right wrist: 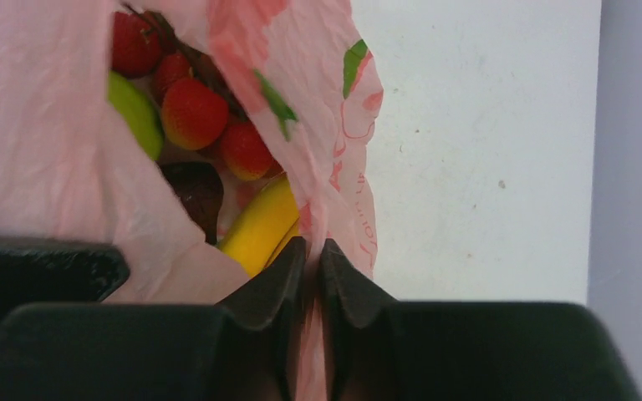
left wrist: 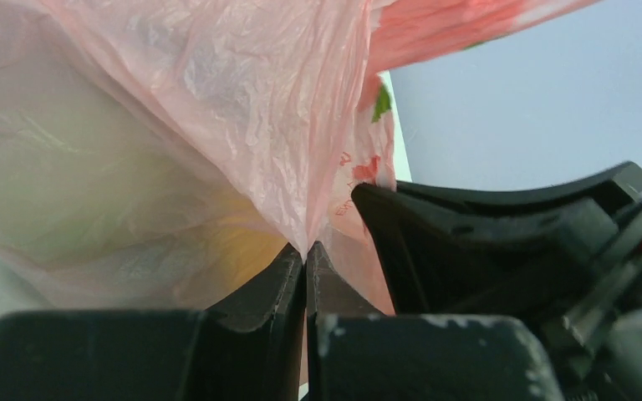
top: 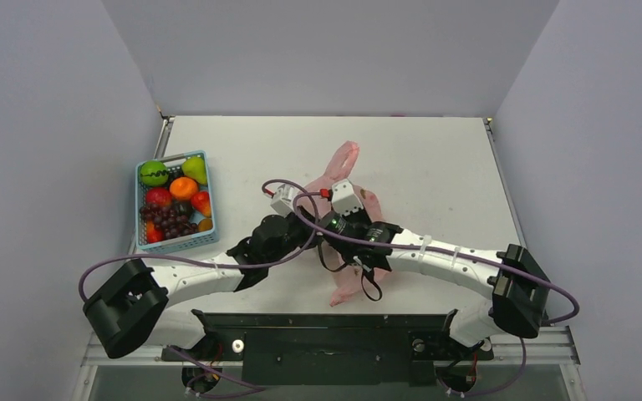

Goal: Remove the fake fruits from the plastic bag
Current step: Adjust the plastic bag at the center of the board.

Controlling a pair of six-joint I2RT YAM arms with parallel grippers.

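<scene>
The pink plastic bag (top: 343, 160) lies mid-table between both arms. My left gripper (left wrist: 305, 251) is shut on a fold of its crinkly film (left wrist: 242, 100); a yellow shape shows dimly through the film. My right gripper (right wrist: 311, 244) is shut on the bag's edge (right wrist: 334, 167), with pink film between its jaws. Through the bag's mouth the right wrist view shows the fake fruits inside: yellow bananas (right wrist: 259, 224), a cluster of red-yellow round fruits (right wrist: 192, 113) and a green apple (right wrist: 134, 113). The two grippers are close together; the right one's black body (left wrist: 501, 242) fills the left wrist view's right side.
A light-blue slatted basket (top: 175, 243) stands at the table's left edge, holding a green ball with a dark zigzag (top: 153, 173), orange and red fruits and dark grapes. Purple cables loop over both arms. Bare white table (right wrist: 485, 150) lies right of the bag.
</scene>
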